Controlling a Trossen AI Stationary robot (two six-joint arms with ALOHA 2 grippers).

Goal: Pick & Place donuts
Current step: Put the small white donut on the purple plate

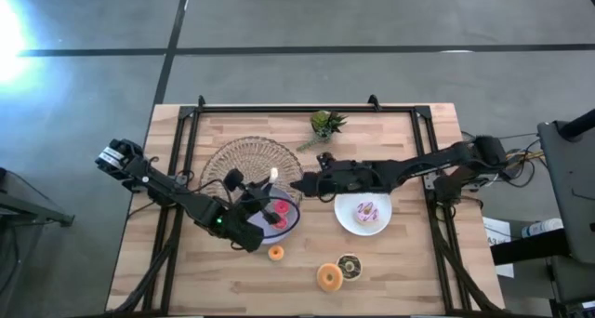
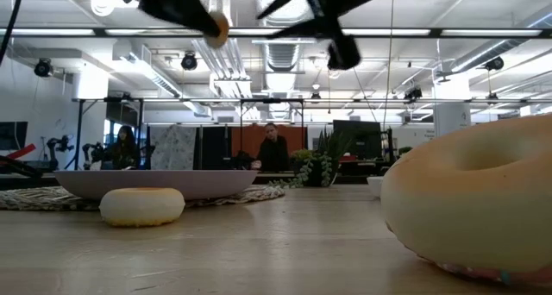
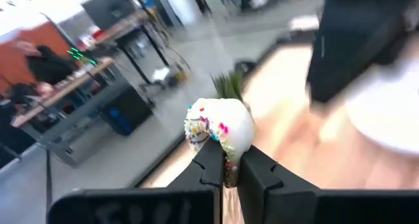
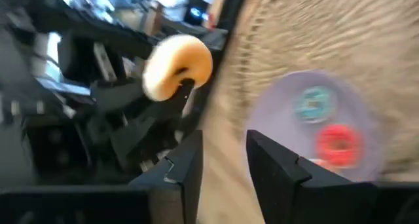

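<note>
My left gripper hovers high over the far rim of the lilac plate, shut on a pale donut with white icing and sprinkles. The same donut shows as a yellowish ring in the right wrist view and in the low view. My right gripper is open and empty, just right of that donut and facing it. A red donut and a teal donut lie flat in the lilac plate. A pink striped donut lies on the white plate. My left gripper pinches the ring wall of the pale donut between its two fingers, at their free ends. The donut is lifted clear, high above the table, and stands out beyond the fingertips with its iced side turned toward the left wrist camera.
On the near part of the table lie a small orange donut, a larger orange donut and a chocolate donut. A woven mat lies under the lilac plate. A small green plant stands at the far edge. People sit in the room beyond.
</note>
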